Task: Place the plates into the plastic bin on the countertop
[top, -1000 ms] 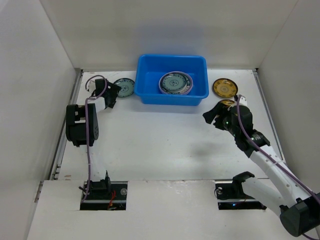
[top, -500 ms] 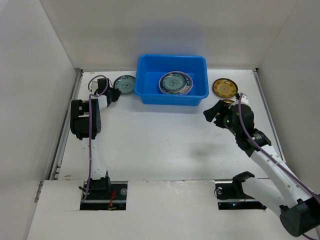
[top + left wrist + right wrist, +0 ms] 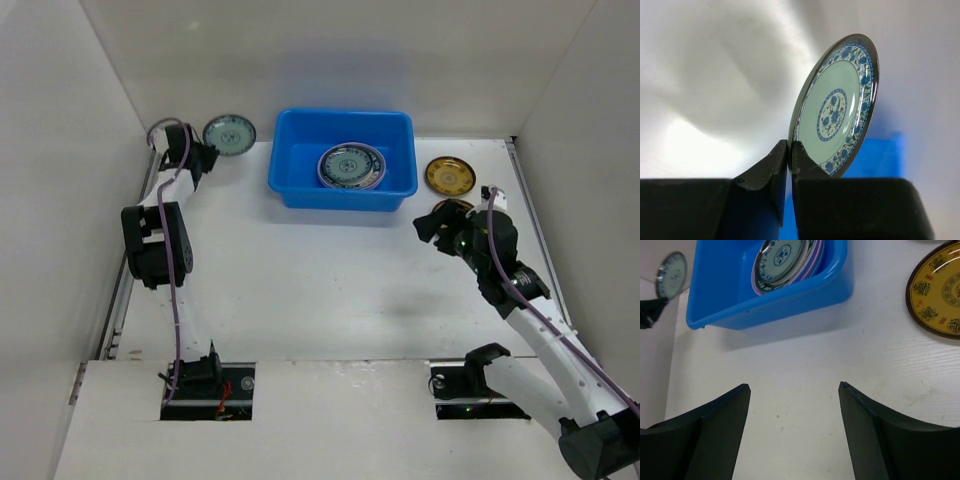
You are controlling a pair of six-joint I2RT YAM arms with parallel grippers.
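— Bin (image 3: 340, 197) first: what do we see in it?
— We see a stack (image 3: 351, 166) of plates lying in its right half. The top one is patterned, and pink and lavender rims show beneath it. The bin sits on the countertop (image 3: 320, 280), close to the back wall (image 3: 330, 60).
— And our left gripper (image 3: 790, 150)?
— We have it pinched tight on the rim of the teal plate (image 3: 837, 107). The plate is tilted in the air, face up, left of the bin and near the back left corner.
— Our right gripper (image 3: 792, 390)?
— We find its jaws spread wide with nothing between them, above bare countertop in front of the bin's right end. A yellow plate (image 3: 937, 292) lies flat just beside it; from above, the gripper hides part of it. A second yellow plate (image 3: 450, 176) lies flat to the right of the bin, apart from it.
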